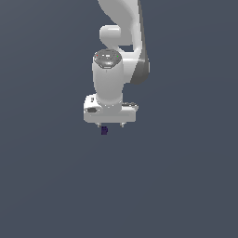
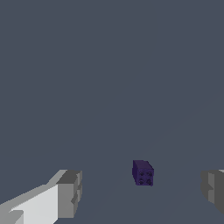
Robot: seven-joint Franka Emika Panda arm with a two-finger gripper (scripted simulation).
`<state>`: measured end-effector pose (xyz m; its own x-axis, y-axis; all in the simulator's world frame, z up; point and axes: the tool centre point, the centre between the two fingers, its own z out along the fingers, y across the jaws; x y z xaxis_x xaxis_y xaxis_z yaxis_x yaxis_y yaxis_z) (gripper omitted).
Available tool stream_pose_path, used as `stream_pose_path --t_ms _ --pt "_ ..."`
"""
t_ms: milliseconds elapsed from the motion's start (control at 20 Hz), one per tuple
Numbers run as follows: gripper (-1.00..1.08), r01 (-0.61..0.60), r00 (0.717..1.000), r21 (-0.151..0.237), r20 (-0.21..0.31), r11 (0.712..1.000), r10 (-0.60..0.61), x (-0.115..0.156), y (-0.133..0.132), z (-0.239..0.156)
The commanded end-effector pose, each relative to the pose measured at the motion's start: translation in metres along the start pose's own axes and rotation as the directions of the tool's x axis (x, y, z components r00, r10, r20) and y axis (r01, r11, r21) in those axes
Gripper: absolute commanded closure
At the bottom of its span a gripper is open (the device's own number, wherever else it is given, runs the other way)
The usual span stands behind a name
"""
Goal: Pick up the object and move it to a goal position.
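Observation:
The object (image 1: pixel 104 130) is a tiny dark purple block, showing just under the white gripper (image 1: pixel 111 124) in the exterior view. In the wrist view the object (image 2: pixel 143 173) lies on the grey floor between the two grey fingertips (image 2: pixel 70 192), nearer the other one, and touches neither. The gripper (image 2: pixel 142 192) is open, its jaws spread wide with the block in the gap. Most of the fingers are hidden behind the hand in the exterior view.
The white arm (image 1: pixel 122 42) rises above the hand toward the top of the exterior view. All around is a plain dark grey surface (image 1: pixel 186 186) with no other objects in sight.

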<state>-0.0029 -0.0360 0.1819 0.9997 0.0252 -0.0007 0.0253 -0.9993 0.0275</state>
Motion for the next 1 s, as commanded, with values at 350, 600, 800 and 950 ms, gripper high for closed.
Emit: stream_pose_path --t_ms 350,600,800,950 --pt "-0.92 -0.006 1.000 0.005 0.001 1.000 0.006 -0.007 0.005 0.014" --pt "-0.92 -0.021 1.000 0.012 0.001 1.000 0.021 -0.020 0.014 0.038" --pt "-0.92 -0.039 0.999 0.019 0.001 0.999 0.039 -0.037 0.025 0.064" --pt "-0.92 -0.053 0.999 0.023 0.001 0.998 0.053 -0.051 0.032 0.082"
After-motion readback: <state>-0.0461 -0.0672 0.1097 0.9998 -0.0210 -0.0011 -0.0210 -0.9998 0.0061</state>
